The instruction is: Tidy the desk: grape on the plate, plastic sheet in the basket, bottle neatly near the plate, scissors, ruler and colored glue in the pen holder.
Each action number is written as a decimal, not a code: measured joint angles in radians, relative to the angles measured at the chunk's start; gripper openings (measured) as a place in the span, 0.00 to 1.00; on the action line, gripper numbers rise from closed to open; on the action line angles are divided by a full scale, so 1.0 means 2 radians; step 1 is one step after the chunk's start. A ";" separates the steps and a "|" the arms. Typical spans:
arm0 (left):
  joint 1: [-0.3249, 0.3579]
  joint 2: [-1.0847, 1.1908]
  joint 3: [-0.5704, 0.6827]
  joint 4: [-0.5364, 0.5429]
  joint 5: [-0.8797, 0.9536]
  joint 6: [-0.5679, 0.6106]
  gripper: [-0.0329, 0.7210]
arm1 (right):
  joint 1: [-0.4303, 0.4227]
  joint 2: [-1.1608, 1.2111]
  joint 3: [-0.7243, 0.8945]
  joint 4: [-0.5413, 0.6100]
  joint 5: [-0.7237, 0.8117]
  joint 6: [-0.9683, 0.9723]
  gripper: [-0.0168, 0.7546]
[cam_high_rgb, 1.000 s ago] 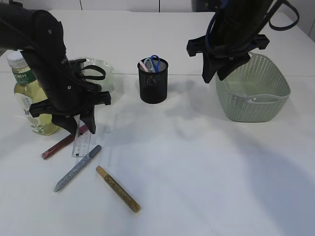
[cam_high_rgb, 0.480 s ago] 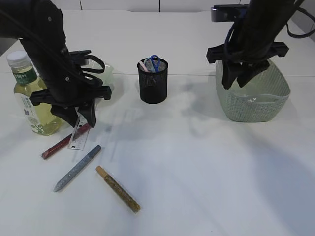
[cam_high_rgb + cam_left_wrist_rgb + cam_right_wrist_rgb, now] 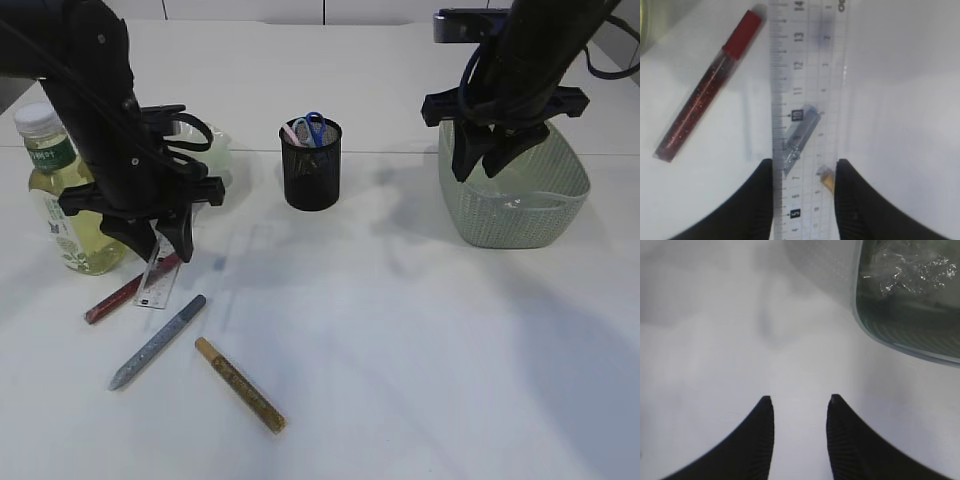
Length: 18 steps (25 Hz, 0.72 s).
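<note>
My left gripper (image 3: 160, 245) (image 3: 805, 172) is shut on the clear ruler (image 3: 159, 282) (image 3: 807, 100) and holds it hanging, tilted, just above the table. Below it lie a red glue stick (image 3: 125, 292) (image 3: 705, 90), a silver one (image 3: 158, 342) and a gold one (image 3: 240, 385). The bottle (image 3: 60, 200) stands at the left. The pale green plate (image 3: 218, 150) is half hidden behind my left arm; no grape shows. The black pen holder (image 3: 311, 170) holds the scissors (image 3: 313, 125). My right gripper (image 3: 485, 160) (image 3: 799, 400) is open and empty beside the green basket (image 3: 515, 200) (image 3: 900, 330), which holds the plastic sheet (image 3: 910, 270).
The left arm stands between the bottle and the pen holder. The right arm hangs over the basket's left rim. White table shows in front and to the right of the glue sticks.
My left gripper has lifted the ruler's near end off the table. My right arm has moved right, up to the basket's left rim, and then stopped.
</note>
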 joint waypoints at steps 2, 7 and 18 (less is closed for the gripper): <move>0.000 0.000 0.000 0.000 0.005 0.000 0.40 | 0.000 0.000 0.000 0.000 0.000 0.000 0.40; 0.000 0.009 0.000 0.000 0.024 0.002 0.40 | 0.000 0.000 0.000 0.006 0.000 0.000 0.40; 0.000 0.022 0.000 0.000 0.037 0.003 0.40 | 0.000 0.000 0.000 0.011 0.000 -0.002 0.40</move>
